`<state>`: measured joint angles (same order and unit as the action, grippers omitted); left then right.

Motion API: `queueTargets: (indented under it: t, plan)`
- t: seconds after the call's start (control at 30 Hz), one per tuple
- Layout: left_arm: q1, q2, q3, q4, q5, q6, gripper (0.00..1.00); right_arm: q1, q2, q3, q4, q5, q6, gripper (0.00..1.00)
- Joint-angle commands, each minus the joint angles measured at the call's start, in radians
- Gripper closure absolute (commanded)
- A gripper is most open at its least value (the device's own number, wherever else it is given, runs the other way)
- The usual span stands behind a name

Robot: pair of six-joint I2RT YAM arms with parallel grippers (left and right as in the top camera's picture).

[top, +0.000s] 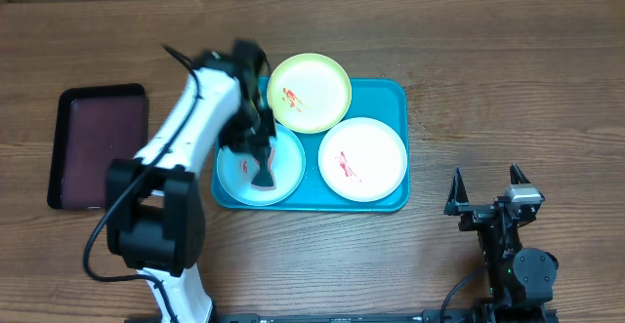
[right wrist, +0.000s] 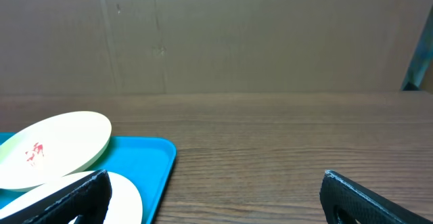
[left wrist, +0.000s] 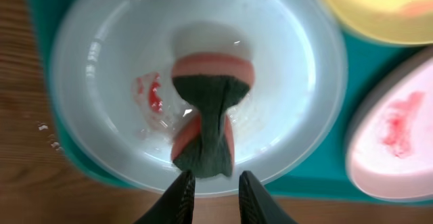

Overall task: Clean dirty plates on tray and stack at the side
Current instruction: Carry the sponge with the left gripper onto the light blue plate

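We note left fingers (left wrist: 181, 197) narrowly parted at sponge (left wrist: 206, 116) on blue plate (left wrist: 88, 68), grip we cannot tell; right fingers (right wrist: 379, 200) spread wide, empty. Three plates (top: 362, 159), all smeared, on tray (top: 391, 94); none stacked

I note the left arm (top: 181, 118) as glossy white link shells between bulky black joint housings, a thin black cable (top: 91, 248) curving beside its base, and the left gripper (left wrist: 215, 191) ending in two narrow black fingers with tapered tips. The right arm (top: 532, 269) is black all over with round joint housings and a small silver-grey block (top: 524, 196) at the wrist; the right gripper (top: 486, 188) has two pointed matte-black fingers.
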<state>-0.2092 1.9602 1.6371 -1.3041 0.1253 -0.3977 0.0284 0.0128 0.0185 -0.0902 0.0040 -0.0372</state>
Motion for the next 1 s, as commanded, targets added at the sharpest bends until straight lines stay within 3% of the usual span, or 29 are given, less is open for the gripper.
queueTargets:
  t: [0.0, 0.1, 0.23, 0.57, 0.6, 0.77, 0.87, 0.97]
  plan:
    - [0.063, -0.02, 0.189, -0.083, 0.013, 0.05, 0.76, 0.0, -0.01, -0.01, 0.006, -0.002, 0.004, 0.0]
    - [0.104, -0.037, 0.279, -0.143, 0.003, 0.071, 0.62, 0.0, -0.01, -0.01, 0.006, -0.002, 0.004, 0.0]
    - [0.131, -0.041, 0.258, -0.142, -0.013, 0.108, 0.0, 0.0, -0.01, -0.01, 0.006, -0.002, 0.004, 0.0]
    - [0.131, -0.01, 0.045, -0.045, -0.039, 0.102, 0.0, 0.0, -0.01, -0.01, 0.03, -0.019, 0.012, 0.0]
    - [0.131, -0.01, 0.028, -0.04, -0.039, 0.102, 0.0, 0.0, -0.01, -0.01, 0.061, -0.074, 0.047, 0.0]
    - [0.131, -0.01, -0.013, -0.013, -0.027, 0.102, 0.21, 0.0, -0.01, -0.01, 0.103, -0.583, 0.33, 0.0]
    - [0.13, -0.01, -0.013, -0.003, -0.006, 0.102, 0.2, 0.0, -0.01, -0.01, 0.139, -0.689, 0.439, 0.0]
    - [0.13, -0.01, -0.013, -0.002, -0.001, 0.102, 0.07, 0.0, -0.01, -0.01, 0.281, -0.69, 0.56, 0.0]
